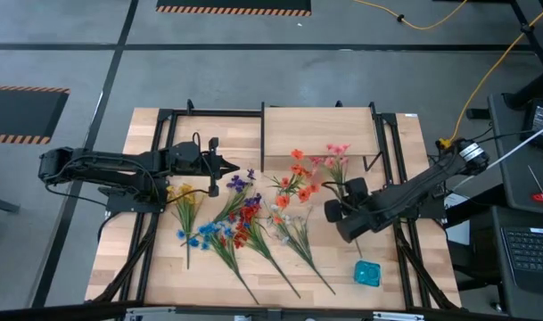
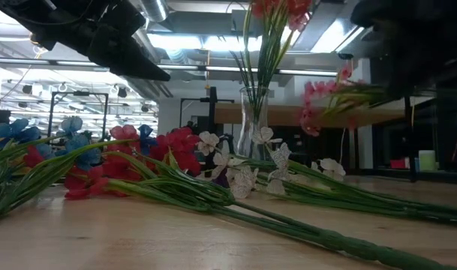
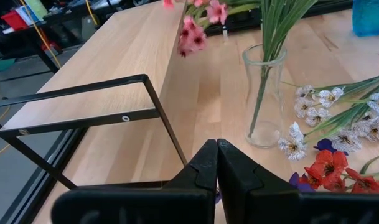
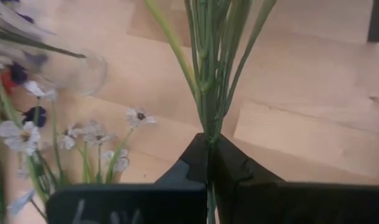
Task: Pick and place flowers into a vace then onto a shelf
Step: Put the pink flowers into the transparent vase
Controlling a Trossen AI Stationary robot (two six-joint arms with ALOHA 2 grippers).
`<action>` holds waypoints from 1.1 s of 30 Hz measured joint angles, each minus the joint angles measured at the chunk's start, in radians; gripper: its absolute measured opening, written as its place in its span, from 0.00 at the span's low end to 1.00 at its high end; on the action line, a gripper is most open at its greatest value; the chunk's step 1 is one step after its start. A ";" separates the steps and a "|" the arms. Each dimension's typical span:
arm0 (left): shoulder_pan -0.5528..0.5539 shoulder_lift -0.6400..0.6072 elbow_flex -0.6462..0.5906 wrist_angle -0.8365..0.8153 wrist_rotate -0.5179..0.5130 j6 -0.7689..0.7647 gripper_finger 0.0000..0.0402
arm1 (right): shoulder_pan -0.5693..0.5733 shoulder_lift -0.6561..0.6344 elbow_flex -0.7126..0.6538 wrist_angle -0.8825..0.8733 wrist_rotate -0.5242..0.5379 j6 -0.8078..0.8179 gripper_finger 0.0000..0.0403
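I'm carrying a pink flower spray (image 4: 208, 74), right gripper (image 4: 209, 146) jaws clenched on its stems, above the desk (image 1: 164, 276) beside the glass vase (image 3: 264, 93). Next I'm lowering stems into its mouth. Left gripper (image 3: 216, 155) is idling, jaws clenched empty.

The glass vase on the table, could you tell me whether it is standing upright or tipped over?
Upright: the glass vase stands on its base on the table, with green stems rising from its mouth.

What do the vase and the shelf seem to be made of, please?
The vase: apparently clear glass, smooth and glossy; the stems show through its wall. The shelf: pale wood board with visible grain, matte finish, on thin black posts, probably metal.
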 joint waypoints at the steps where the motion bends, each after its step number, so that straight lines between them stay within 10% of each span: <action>1: 0.000 0.000 0.000 0.000 0.000 0.000 0.01 | 0.003 -0.011 0.000 -0.006 0.007 -0.001 0.01; 33: 0.000 0.000 0.000 -0.016 0.000 -0.002 0.01 | 0.192 -0.213 0.000 -0.017 0.326 -0.104 0.01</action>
